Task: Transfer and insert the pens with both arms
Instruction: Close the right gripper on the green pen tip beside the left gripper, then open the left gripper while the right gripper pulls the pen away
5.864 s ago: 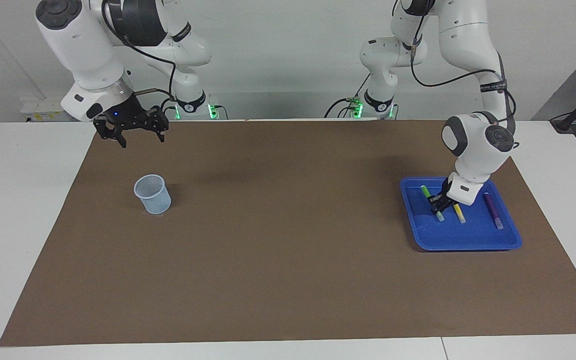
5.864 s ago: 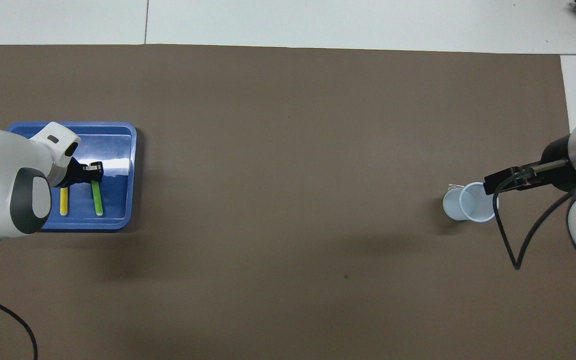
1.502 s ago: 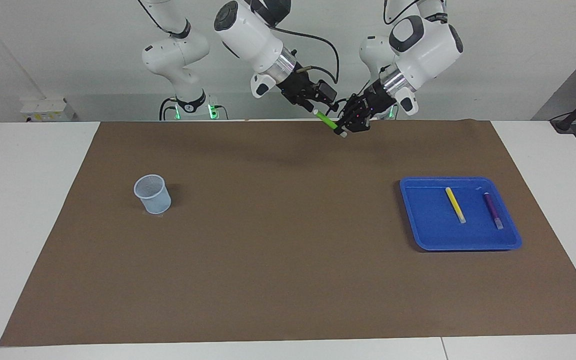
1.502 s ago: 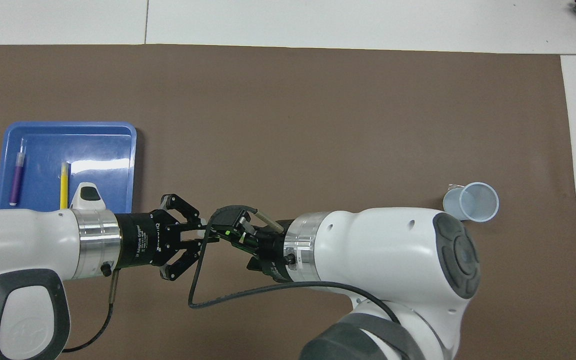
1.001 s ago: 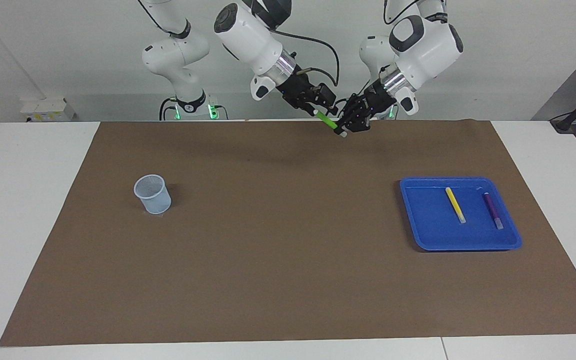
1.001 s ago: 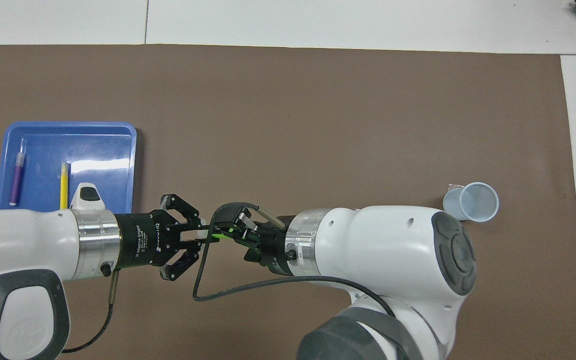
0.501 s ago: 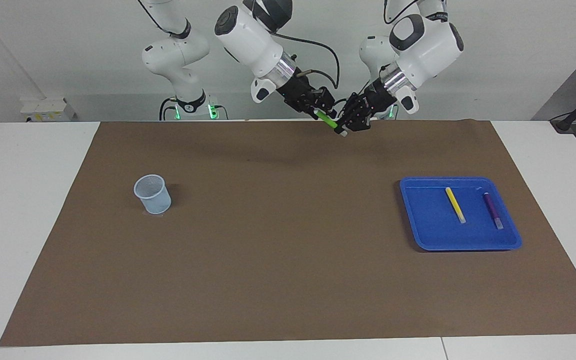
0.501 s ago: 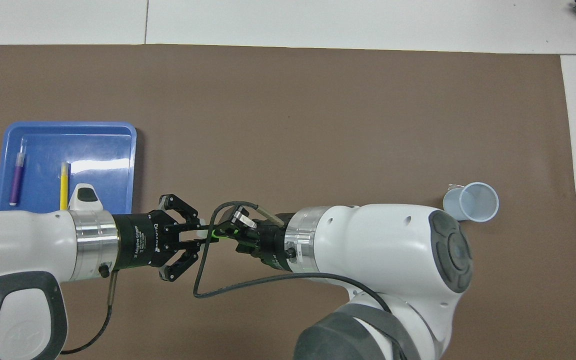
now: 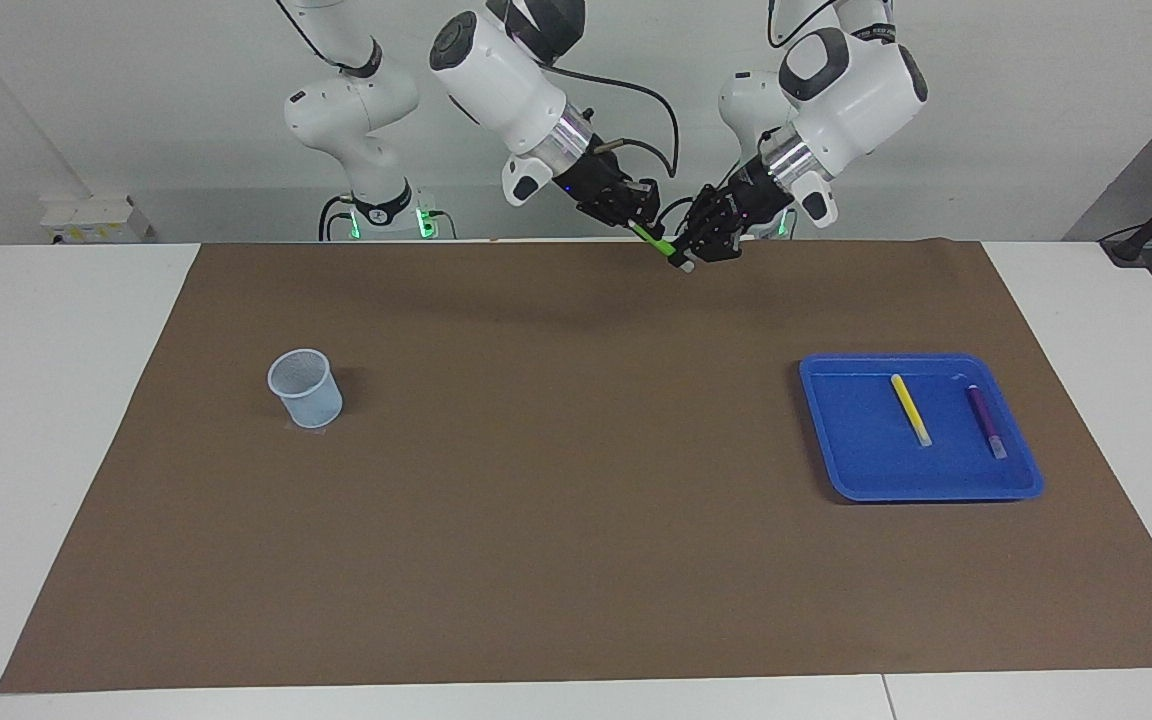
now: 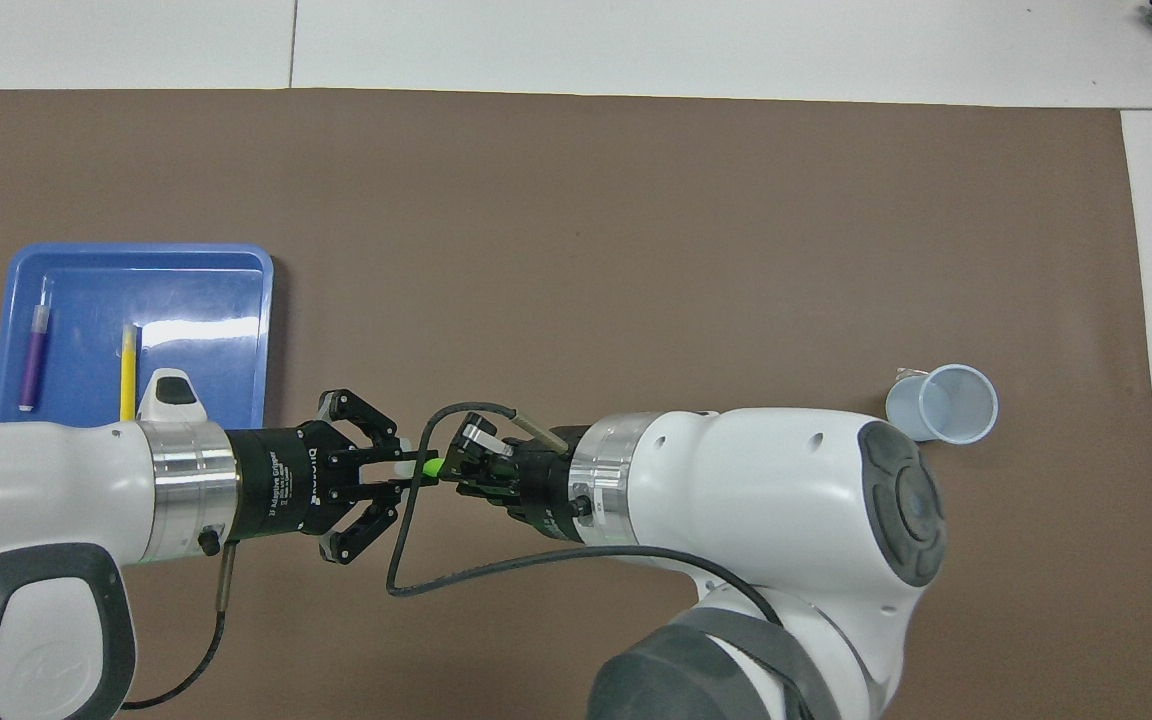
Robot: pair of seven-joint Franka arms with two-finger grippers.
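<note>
The green pen [image 9: 658, 243] hangs in the air over the mat's edge nearest the robots, tilted, its pale end [image 9: 686, 266] lowest. My left gripper [image 9: 693, 250] is shut on its lower part. My right gripper [image 9: 643, 222] is shut on its upper part. From overhead, only a short green stretch [image 10: 430, 466] shows between the left gripper [image 10: 404, 472] and the right gripper [image 10: 451, 468]. The yellow pen [image 9: 909, 408] and the purple pen [image 9: 985, 420] lie side by side in the blue tray [image 9: 856, 460].
A pale blue cup [image 9: 305, 388] stands upright on the brown mat toward the right arm's end of the table. The blue tray [image 10: 206, 290] sits toward the left arm's end. A black cable loops over the right gripper.
The right gripper has moved onto the green pen's upper part and closed its fingers on it. The left gripper has kept its hold and risen well above the table.
</note>
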